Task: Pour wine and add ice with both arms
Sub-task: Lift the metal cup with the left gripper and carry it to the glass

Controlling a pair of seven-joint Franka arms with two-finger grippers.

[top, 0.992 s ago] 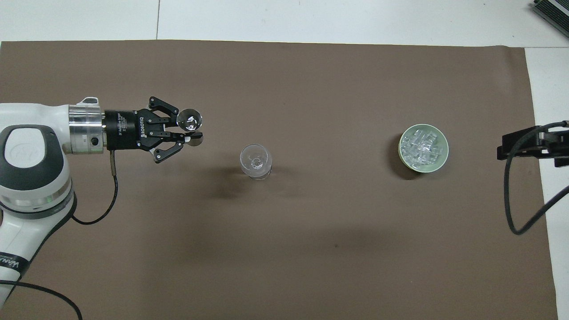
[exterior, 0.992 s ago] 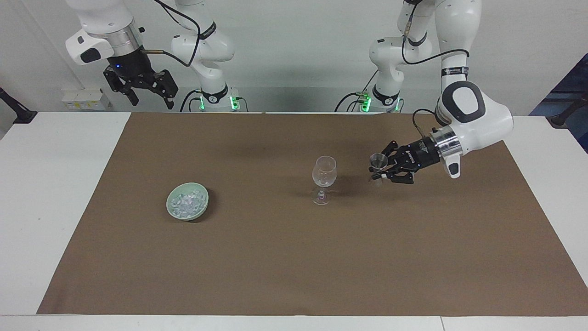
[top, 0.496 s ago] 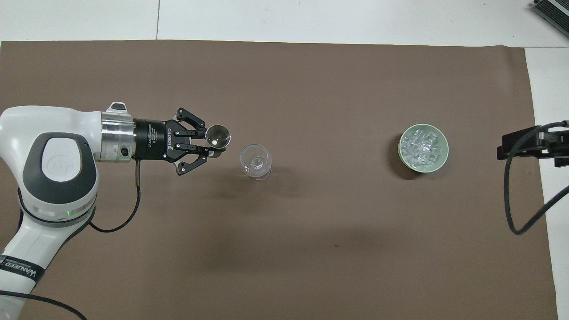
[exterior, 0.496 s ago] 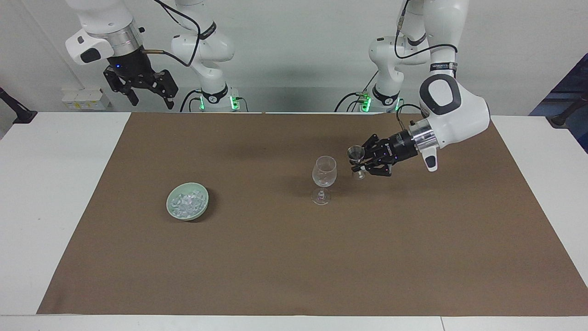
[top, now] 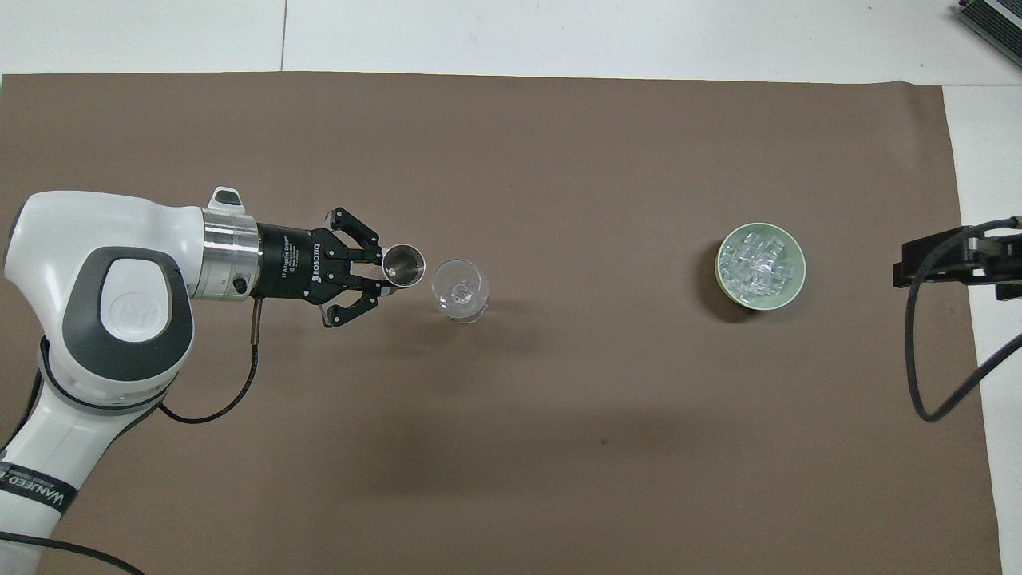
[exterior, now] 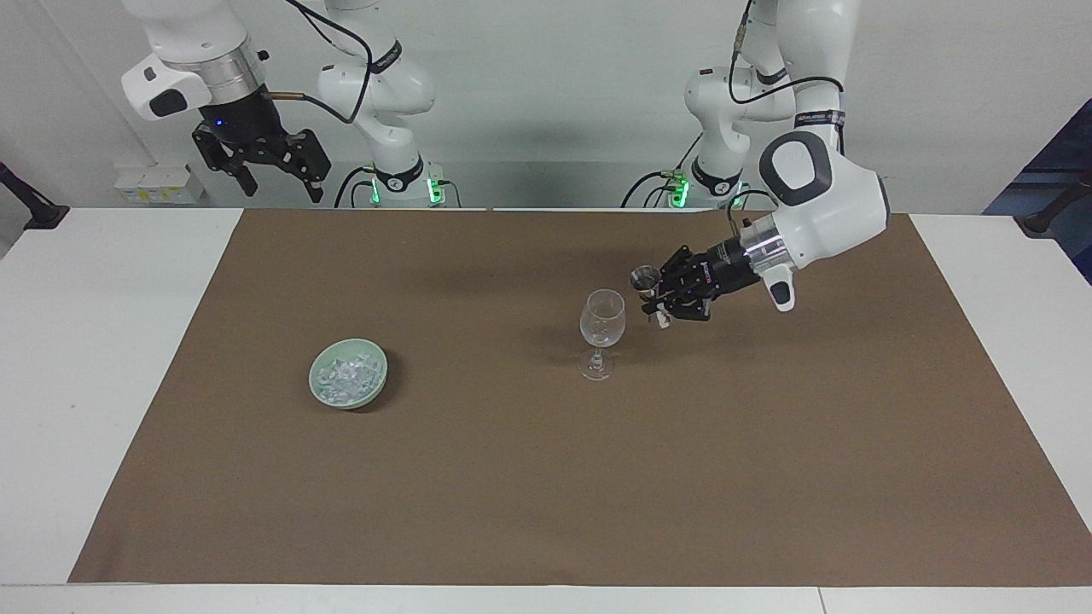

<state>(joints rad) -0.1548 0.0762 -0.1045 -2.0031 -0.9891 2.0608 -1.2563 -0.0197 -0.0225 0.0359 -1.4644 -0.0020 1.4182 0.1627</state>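
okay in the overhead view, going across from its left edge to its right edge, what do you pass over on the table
Left gripper holding a small metal cup → wine glass → green bowl of ice → right gripper.

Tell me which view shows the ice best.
The overhead view. It looks straight down into the green bowl, so the ice shows as separate clear chunks filling it. The facing view shows the same ice aslant, as a pale heap inside the bowl's rim.

left gripper (top: 385, 273): "ROBOTIQ" | left arm (top: 32, 487) band: possibly "WANJEED"
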